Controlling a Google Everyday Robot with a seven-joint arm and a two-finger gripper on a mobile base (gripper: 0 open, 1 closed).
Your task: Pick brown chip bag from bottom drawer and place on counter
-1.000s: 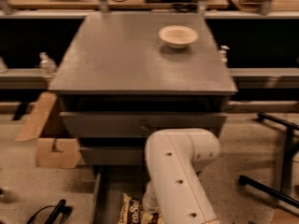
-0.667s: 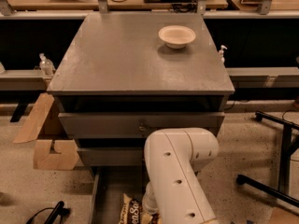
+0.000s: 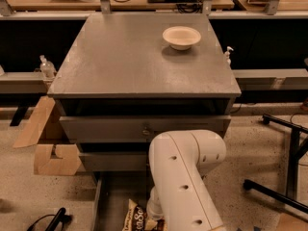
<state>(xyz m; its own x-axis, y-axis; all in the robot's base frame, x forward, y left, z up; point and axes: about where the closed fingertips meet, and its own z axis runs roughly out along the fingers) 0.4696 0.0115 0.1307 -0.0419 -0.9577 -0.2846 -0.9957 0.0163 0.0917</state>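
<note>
- bag [image 3: 136,220] lies in the open drawer [image 3: 113,201] at the near edge, not yet lifted.
- gripper [image 3: 155,216] is low beside it, mostly hidden under the arm [image 3: 185,177]; i cannot tell its grip.
- left to do: lift the bag and set it on the counter [image 3: 130,57].

— Where is the brown chip bag [image 3: 136,219] lying?
— In the pulled-out bottom drawer [image 3: 111,198], white lettering showing, half under my arm. My gripper is hiding beneath that arm. The grey counter [image 3: 120,57] is sitting above.
</note>
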